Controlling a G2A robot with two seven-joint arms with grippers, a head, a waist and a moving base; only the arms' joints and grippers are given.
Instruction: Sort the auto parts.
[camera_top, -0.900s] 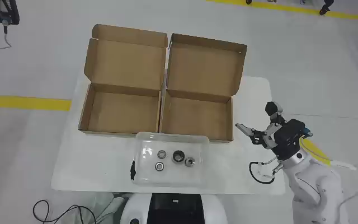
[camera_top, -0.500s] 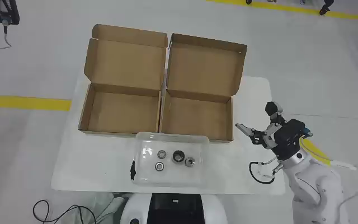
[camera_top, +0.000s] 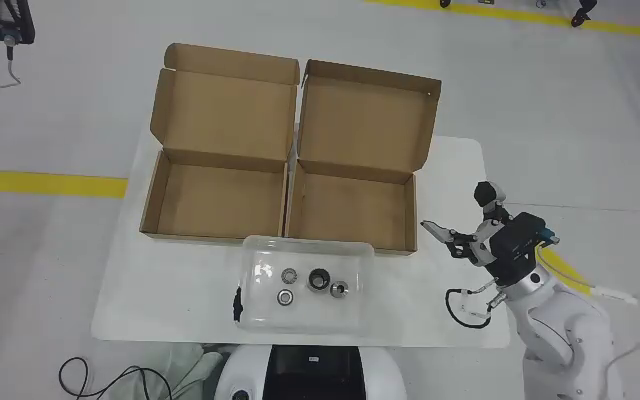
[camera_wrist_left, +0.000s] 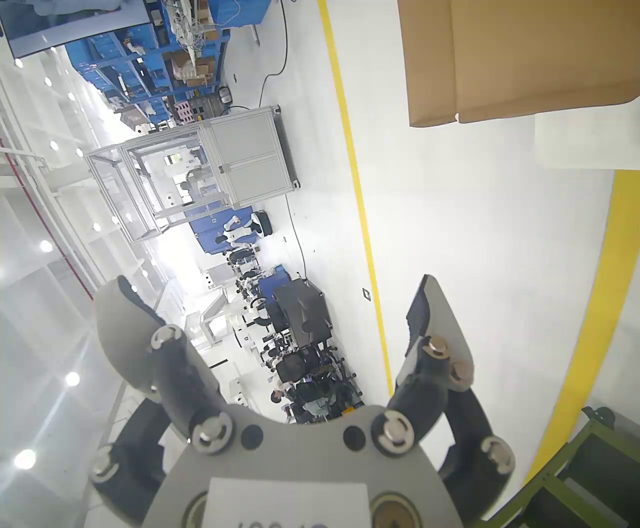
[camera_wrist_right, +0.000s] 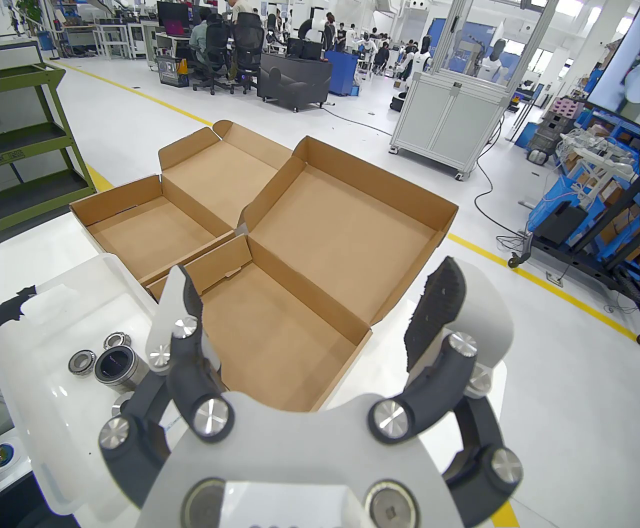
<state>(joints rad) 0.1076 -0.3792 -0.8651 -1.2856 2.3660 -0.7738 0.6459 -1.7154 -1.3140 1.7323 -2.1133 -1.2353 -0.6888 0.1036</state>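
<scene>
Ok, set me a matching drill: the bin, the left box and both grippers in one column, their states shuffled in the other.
Things:
1. bin
2. left box
3. right gripper
4. left gripper

States:
a. open, facing out across the room
b. empty, lid folded back
c. holds metal parts
d. open, over the table

Pairs: 1-c, 2-b, 3-d, 4-a
</scene>
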